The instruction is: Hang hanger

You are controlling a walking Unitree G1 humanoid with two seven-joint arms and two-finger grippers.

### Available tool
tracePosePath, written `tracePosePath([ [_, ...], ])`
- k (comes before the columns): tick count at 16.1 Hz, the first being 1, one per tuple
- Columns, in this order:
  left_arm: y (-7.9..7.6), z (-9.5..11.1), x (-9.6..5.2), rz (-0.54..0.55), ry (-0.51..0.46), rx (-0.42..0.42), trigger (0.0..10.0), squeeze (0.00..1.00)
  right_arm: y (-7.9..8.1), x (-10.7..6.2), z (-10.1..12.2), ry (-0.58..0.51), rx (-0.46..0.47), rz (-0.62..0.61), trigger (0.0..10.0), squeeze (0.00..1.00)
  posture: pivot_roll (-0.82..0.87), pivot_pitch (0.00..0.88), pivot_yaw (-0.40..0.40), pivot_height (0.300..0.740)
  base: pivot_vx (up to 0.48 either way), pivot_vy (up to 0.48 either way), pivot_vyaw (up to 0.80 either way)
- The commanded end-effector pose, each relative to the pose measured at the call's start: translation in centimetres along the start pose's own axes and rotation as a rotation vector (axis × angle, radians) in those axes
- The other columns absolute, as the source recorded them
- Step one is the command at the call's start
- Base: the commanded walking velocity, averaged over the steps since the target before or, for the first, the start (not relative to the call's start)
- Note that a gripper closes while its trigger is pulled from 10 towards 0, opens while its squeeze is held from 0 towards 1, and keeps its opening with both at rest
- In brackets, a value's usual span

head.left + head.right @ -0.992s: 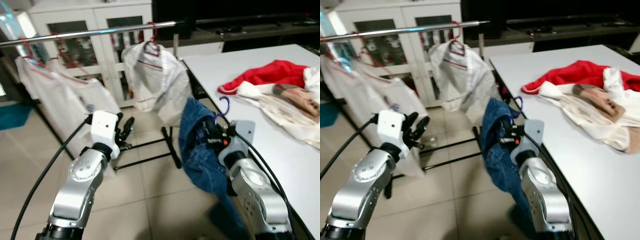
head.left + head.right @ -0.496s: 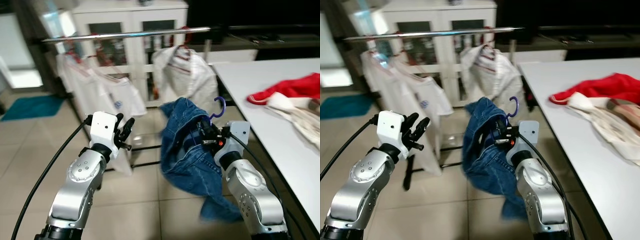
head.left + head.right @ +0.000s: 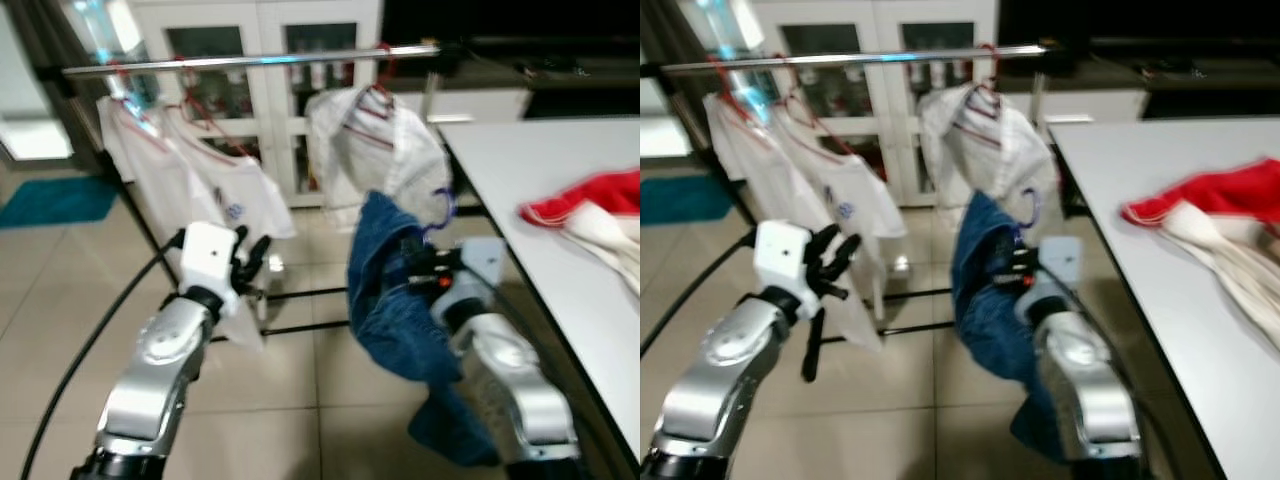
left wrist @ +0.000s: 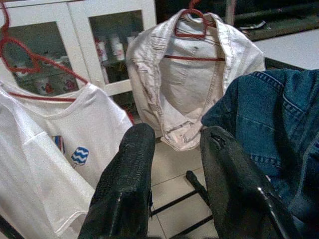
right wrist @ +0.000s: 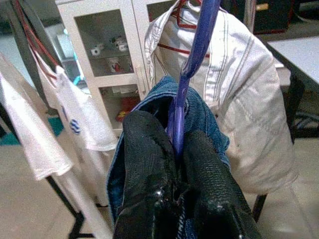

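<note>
A purple hanger [image 5: 197, 55] carries a blue denim garment [image 3: 385, 300]. My right gripper [image 3: 418, 268] is shut on the hanger's neck below its hook [image 3: 443, 208], and the denim drapes down over the arm. The wrist view shows the pads [image 5: 149, 149] pressed on the purple stem. The silver rail [image 3: 250, 60] runs across the back, higher and farther than the hook. My left gripper [image 3: 255, 265] is open and holds nothing, raised to the left of the denim; its fingers [image 4: 129, 174] point toward the hung clothes.
A white jacket on a red hanger [image 3: 375, 150] hangs at the rail's right end, and white T-shirts [image 3: 215, 190] hang to the left. The rack's black feet [image 3: 300, 325] cross the tiled floor. A white table [image 3: 520, 170] with a red garment [image 3: 590, 205] stands on the right. White cabinets stand behind.
The head view has swung and is now blurred. My right gripper still holds the hanger, and the denim now hangs nearer the white jacket. The left gripper has moved as well.
</note>
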State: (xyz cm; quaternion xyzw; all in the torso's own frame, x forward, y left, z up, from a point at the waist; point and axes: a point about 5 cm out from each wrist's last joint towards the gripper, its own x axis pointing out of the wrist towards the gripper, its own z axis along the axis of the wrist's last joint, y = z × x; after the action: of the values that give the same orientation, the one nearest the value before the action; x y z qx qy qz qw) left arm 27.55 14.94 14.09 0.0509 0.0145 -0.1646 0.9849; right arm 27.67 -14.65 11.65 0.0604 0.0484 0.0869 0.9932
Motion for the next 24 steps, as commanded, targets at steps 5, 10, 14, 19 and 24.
tracePosePath([
  [5, 0.62, 0.08, 0.04, 0.021, -0.002, 0.010, 10.0, 0.00, 0.78, 0.77, 1.16, -0.061, -0.018, 0.039, 10.0, 0.00, -0.08, 0.000, 0.044, 0.719, 0.337, 0.000, 0.00],
  [10, 0.63, 0.11, 0.19, 0.022, -0.007, 0.011, 10.0, 0.00, 0.56, 0.90, 1.33, -0.070, -0.041, 0.035, 10.0, 0.00, -0.08, 0.000, 0.040, 0.719, 0.349, 0.000, 0.00],
  [14, 0.60, 0.04, 0.17, 0.020, -0.007, 0.015, 10.0, 0.00, 0.65, 1.01, 1.42, -0.076, -0.062, 0.043, 10.0, 0.00, -0.08, 0.000, 0.035, 0.719, 0.354, 0.000, 0.00],
  [19, 0.55, -0.03, 0.24, 0.021, -0.006, 0.013, 10.0, 0.00, 0.64, 1.14, 1.44, -0.081, -0.074, 0.046, 10.0, 0.00, -0.08, 0.000, 0.033, 0.719, 0.354, 0.000, 0.00],
  [24, 0.55, 0.06, 0.22, 0.025, -0.011, 0.006, 10.0, 0.00, 0.65, 1.17, 1.58, -0.088, -0.111, 0.050, 10.0, 0.00, -0.08, 0.000, 0.033, 0.719, 0.355, 0.000, 0.00],
])
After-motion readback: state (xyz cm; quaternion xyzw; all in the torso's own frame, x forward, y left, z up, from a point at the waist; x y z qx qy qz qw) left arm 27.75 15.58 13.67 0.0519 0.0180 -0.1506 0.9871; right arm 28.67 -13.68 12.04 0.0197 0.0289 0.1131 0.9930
